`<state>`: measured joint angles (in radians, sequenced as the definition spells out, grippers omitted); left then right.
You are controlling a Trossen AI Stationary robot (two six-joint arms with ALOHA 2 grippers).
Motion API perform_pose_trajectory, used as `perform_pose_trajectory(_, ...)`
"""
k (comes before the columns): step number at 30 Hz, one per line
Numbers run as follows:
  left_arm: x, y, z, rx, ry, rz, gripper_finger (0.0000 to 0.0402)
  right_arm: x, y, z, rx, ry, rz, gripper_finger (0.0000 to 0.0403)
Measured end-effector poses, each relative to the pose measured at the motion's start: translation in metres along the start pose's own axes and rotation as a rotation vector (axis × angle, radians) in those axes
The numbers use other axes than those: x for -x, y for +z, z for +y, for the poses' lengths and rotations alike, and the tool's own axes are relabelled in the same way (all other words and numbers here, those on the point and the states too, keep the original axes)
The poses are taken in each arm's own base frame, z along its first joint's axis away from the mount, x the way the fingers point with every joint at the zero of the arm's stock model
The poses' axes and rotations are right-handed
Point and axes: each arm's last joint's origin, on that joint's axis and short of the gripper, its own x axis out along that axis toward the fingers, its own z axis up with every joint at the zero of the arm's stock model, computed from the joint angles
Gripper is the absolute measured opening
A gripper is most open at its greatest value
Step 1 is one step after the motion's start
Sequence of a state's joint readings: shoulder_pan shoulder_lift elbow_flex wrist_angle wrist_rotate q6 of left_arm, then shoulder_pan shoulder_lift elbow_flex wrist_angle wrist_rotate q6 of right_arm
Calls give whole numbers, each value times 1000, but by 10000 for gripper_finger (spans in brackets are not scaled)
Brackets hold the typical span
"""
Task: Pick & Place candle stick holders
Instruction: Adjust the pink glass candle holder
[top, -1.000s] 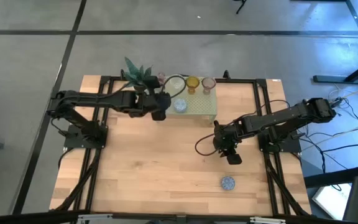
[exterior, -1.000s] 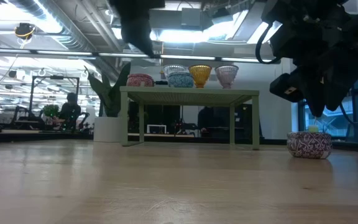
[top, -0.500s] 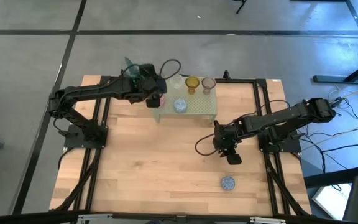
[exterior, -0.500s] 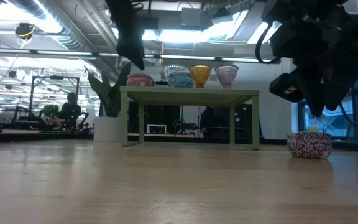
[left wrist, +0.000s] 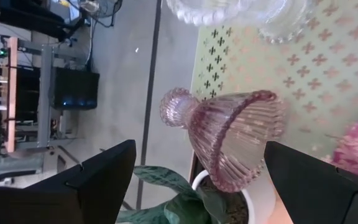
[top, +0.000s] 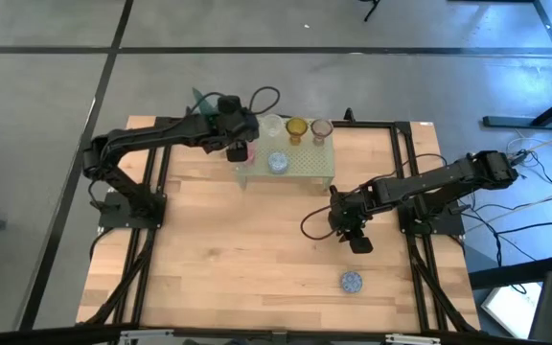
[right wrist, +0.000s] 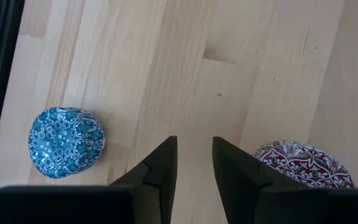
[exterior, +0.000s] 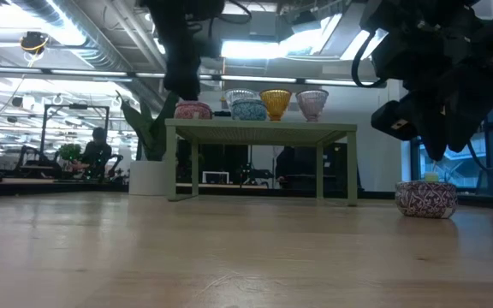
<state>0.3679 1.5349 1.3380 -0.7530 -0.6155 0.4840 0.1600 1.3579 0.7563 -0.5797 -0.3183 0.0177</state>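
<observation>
The left hand has swung from the stand's front edge toward its plant-side end, fingers spread around a ribbed pink holder lying tilted on the stand. The right hand hovers nearly pressed together over the bench, between a blue holder and a red one.

Grey floor is surrounding the pale wooden counter. Ceiling lights are glowing overhead. A distant person is sitting among desks.
</observation>
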Motion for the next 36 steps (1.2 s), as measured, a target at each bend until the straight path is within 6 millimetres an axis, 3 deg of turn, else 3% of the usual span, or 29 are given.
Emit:
perform_pose_trajectory(10,-10,3,2,-4,30,6,352,0,0,0,1,0,0,104)
perform_pose_trajectory(24,-12,5,4,2,-19,-43,298,0,0,0,1,0,0,104)
perform_pose_trajectory(36,-15,0,6,28,-74,-38,296,0,0,0,1,0,0,104)
